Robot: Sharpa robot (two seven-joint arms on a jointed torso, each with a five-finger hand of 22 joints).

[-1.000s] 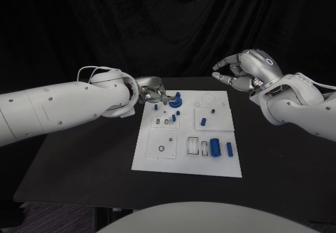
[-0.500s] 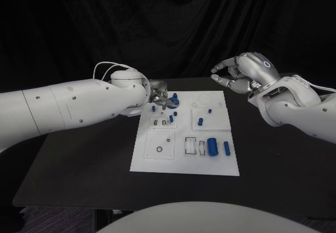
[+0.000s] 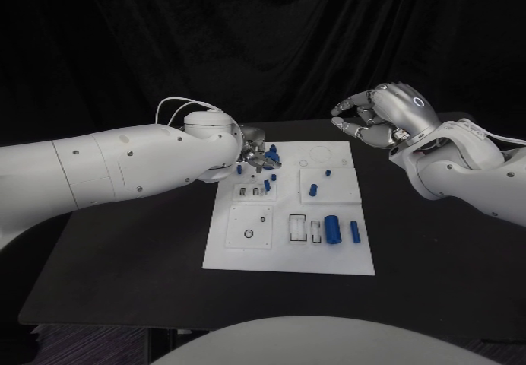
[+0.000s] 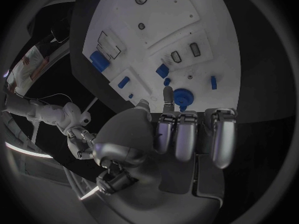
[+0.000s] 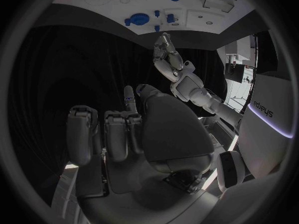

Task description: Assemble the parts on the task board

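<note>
Hovering left hand (image 3: 255,154), fingers apart, above round blue part (image 4: 182,95); right hand (image 3: 378,115) curled, empty.

A black table (image 3: 131,258) stands before a dark black curtain backdrop (image 3: 220,53), with dim floor below.

From the head we look steeply down on the black surface (image 3: 131,258), the task board (image 3: 290,209) mid-frame and fairly distant; from behind the left hand (image 4: 168,144) we look past its fingers (image 4: 187,134), close over the board (image 4: 156,15); from behind the right hand (image 5: 143,134) we sit farther back, the board (image 5: 112,0) a strip along the rim; all three share the board's far end with its round blue part (image 3: 270,158) (image 4: 182,95) (image 5: 137,19).
</note>
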